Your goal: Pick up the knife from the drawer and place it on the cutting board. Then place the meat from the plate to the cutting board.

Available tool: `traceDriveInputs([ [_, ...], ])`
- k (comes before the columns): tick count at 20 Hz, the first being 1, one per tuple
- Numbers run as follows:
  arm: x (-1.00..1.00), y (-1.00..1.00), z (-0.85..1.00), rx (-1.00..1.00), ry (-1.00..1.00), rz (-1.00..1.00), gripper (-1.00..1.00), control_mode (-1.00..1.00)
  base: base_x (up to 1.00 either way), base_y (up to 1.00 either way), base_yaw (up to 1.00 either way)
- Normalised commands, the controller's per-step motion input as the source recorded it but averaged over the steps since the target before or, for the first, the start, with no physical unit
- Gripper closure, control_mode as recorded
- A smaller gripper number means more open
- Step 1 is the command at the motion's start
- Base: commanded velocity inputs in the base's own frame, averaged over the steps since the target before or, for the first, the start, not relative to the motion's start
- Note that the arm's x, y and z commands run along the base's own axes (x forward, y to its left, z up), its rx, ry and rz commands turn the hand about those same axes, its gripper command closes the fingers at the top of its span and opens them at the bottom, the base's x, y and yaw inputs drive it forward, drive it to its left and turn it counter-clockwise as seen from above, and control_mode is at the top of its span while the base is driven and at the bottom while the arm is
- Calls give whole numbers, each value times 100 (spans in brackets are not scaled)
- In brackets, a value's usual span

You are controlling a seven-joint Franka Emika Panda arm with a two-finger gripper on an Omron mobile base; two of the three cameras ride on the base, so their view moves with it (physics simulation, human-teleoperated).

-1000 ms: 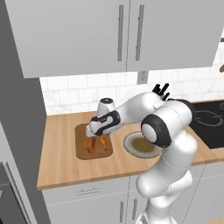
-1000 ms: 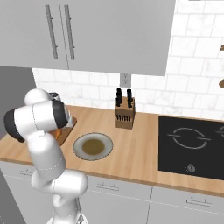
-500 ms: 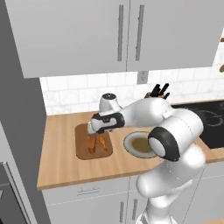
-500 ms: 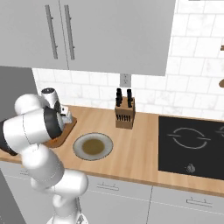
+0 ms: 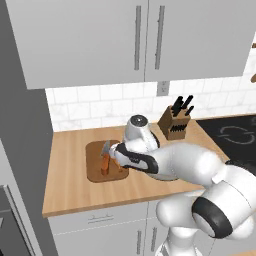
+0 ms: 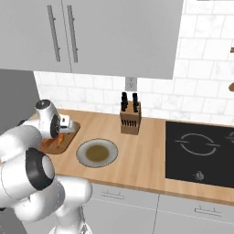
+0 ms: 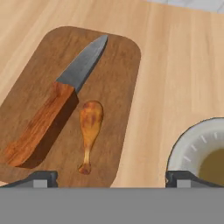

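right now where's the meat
The meat lies on the cutting board in the hand view, just beside the knife and apart from the plate.

Cutting board [image 7: 116,70] dark brown, wood grain. Knife [image 7: 52,105] orange-red handle, silvery-grey blade. Meat [image 7: 89,127] tan-orange, mottled darker brown. Plate [image 6: 97,152] grey-olive centre, paler rim. Table [image 7: 175,65] light wood, streaked grain. Knife block [image 6: 130,119] brown, black handles. Wall tiles [image 6: 205,96] white marbled. Cabinets [image 5: 100,40] plain grey. Hob [image 6: 201,153] black, grey ring markings.
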Motion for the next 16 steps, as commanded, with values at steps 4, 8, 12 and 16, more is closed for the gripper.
traceDriveInputs([
  [4,-33,10,59,0,-25,0,-100,-100,0,0,0],
  [8,-36,23,74,-2,-20,1,-100,-100,0,0,0],
  [12,-28,24,82,-5,-14,0,-100,-100,0,0,0],
  [16,-20,9,38,-1,-2,0,-100,-100,0,0,0],
])
